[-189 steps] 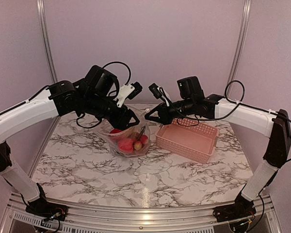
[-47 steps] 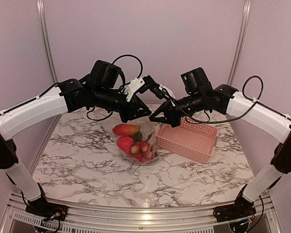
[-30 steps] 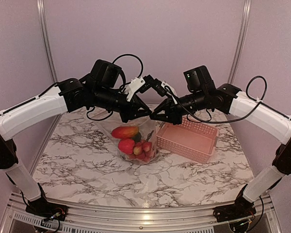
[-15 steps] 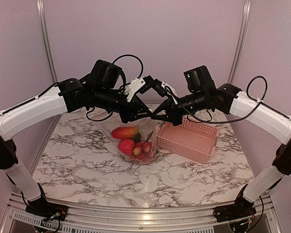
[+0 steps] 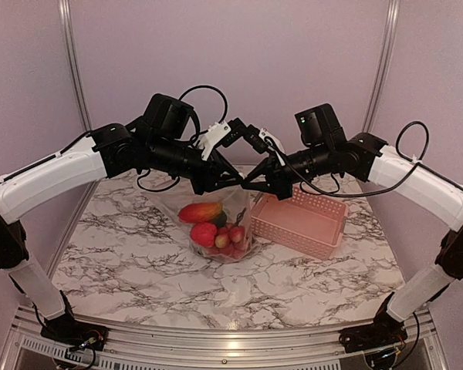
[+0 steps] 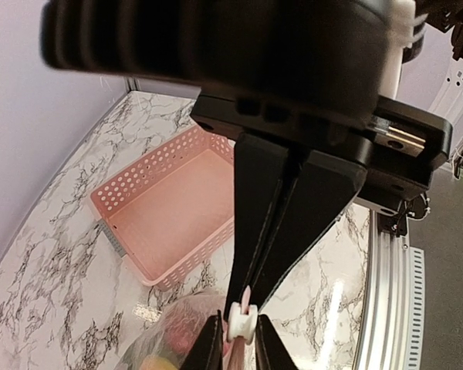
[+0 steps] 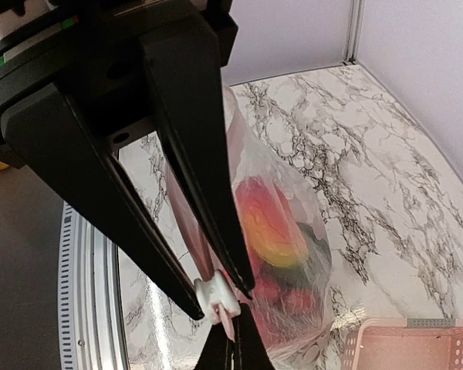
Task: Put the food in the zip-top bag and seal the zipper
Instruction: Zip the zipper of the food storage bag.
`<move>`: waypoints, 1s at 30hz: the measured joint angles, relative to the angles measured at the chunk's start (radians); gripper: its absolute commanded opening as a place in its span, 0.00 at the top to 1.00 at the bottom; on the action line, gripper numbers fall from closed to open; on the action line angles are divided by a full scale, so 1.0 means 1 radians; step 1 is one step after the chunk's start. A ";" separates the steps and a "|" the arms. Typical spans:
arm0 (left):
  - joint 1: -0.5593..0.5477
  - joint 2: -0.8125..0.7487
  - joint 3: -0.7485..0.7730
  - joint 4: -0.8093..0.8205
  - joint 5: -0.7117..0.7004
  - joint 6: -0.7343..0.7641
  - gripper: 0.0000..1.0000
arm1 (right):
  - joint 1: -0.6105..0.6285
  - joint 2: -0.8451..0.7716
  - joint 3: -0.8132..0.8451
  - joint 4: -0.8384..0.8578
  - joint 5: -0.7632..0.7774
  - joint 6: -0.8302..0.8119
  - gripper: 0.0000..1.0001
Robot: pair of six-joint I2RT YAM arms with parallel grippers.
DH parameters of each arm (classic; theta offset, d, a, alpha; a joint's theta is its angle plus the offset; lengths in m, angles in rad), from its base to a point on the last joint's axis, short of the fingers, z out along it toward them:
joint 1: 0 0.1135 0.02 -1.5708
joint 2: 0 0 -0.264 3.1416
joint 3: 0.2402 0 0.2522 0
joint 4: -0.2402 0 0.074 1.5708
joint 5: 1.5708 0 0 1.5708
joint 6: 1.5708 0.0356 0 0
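Right claw (image 7: 222,299) pinched on zip-top bag (image 7: 251,154) mouth; food (image 7: 272,231) inside; marble table (image 7: 355,154) below.

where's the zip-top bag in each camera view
top external: zip-top bag at centre, left of the pink basket.
left wrist: bottom edge, left of centre, below the pink basket.
right wrist: centre; pink basket in the bottom right corner.
shared landmark: the pink basket.
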 measured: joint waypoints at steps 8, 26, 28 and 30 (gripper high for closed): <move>0.000 0.000 0.000 0.016 0.035 -0.026 0.84 | 0.000 -0.003 -0.006 0.000 0.000 0.000 1.00; 0.002 0.000 0.002 0.019 0.027 -0.018 0.95 | 0.000 -0.004 -0.006 0.000 0.005 0.000 1.00; 0.002 0.000 0.002 0.019 0.026 -0.010 0.96 | 0.000 -0.004 -0.006 0.000 0.007 0.000 1.00; 0.002 0.000 0.002 0.019 0.024 -0.008 0.95 | 0.000 -0.004 -0.006 0.000 0.007 0.000 1.00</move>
